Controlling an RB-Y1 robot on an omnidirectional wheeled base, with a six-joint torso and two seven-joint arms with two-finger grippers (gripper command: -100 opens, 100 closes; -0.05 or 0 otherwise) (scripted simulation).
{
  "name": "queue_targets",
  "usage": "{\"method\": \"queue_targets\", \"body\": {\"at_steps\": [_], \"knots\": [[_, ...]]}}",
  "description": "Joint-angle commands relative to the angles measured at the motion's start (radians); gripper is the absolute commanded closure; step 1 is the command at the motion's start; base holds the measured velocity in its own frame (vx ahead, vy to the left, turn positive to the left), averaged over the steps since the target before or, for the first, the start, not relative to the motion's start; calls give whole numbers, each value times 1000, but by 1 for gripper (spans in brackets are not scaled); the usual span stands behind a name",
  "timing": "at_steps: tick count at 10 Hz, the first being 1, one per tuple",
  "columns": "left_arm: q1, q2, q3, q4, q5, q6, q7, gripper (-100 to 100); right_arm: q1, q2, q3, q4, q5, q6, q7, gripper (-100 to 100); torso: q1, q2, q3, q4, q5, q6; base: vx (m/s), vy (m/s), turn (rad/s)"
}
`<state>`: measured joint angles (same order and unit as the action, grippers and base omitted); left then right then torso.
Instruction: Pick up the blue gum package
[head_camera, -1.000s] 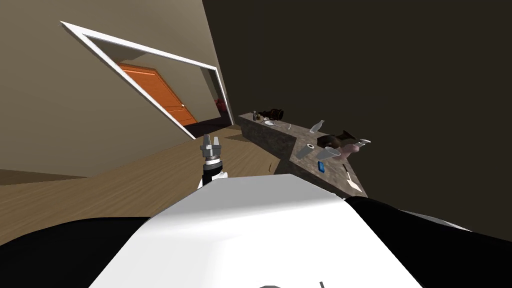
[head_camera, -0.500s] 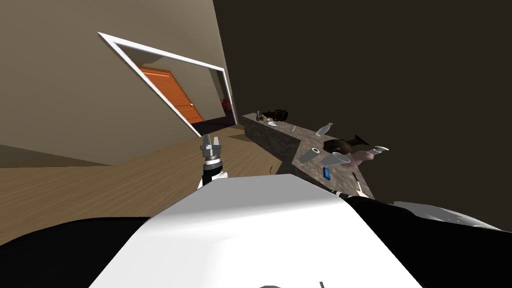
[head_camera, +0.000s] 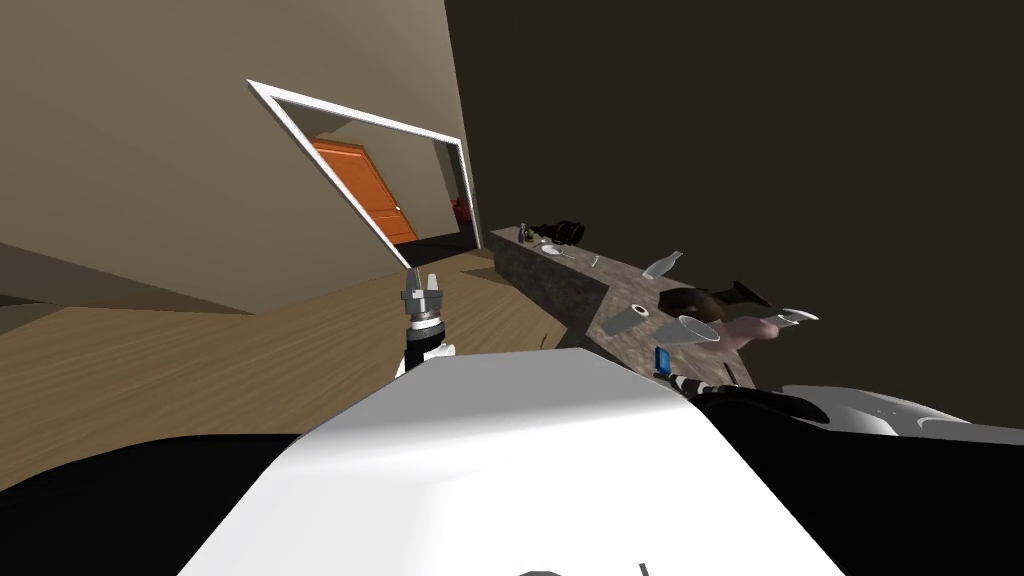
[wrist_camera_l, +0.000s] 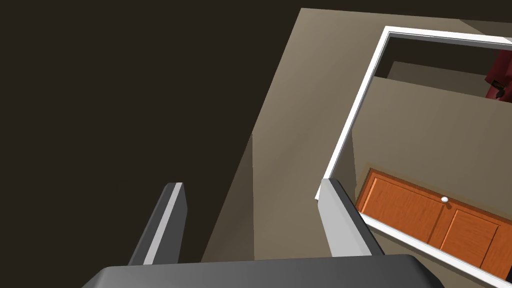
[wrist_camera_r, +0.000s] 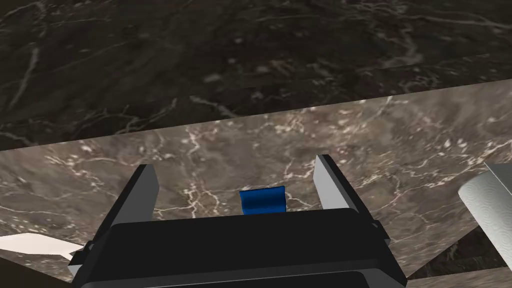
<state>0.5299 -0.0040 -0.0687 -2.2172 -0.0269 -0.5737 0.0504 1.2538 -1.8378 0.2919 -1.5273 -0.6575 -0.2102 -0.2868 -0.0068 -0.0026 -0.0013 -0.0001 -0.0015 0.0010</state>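
The right gripper (wrist_camera_r: 235, 167) hovers with fingers spread above the marbled counter (wrist_camera_r: 380, 130), the blue gum package (wrist_camera_r: 262, 200) lying flat off centre between them, right of centre in the head view, while the left gripper (head_camera: 421, 283), likewise parted, points well away.

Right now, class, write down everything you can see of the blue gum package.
The blue gum package is a small, plain blue block with no print visible. It rests on the brown, white-veined, stone-like counter, between the open fingers of the right gripper, neither touching it. The gripper's dark body hides its near part.
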Motion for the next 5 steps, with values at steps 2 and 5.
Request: {"method": "queue_targets", "body": {"at_steps": [2,5], "knots": [[0,0,0,0,0,0,0,0,23,-63,-6,8,-44,2,14,-100,-2,0,0,0,-1,0,43,-137,195],[0,0,0,0,0,0,0,0,27,-78,-4,8,-65,3,23,-100,0,1,0,0,0,0,21,-75,65]]}}
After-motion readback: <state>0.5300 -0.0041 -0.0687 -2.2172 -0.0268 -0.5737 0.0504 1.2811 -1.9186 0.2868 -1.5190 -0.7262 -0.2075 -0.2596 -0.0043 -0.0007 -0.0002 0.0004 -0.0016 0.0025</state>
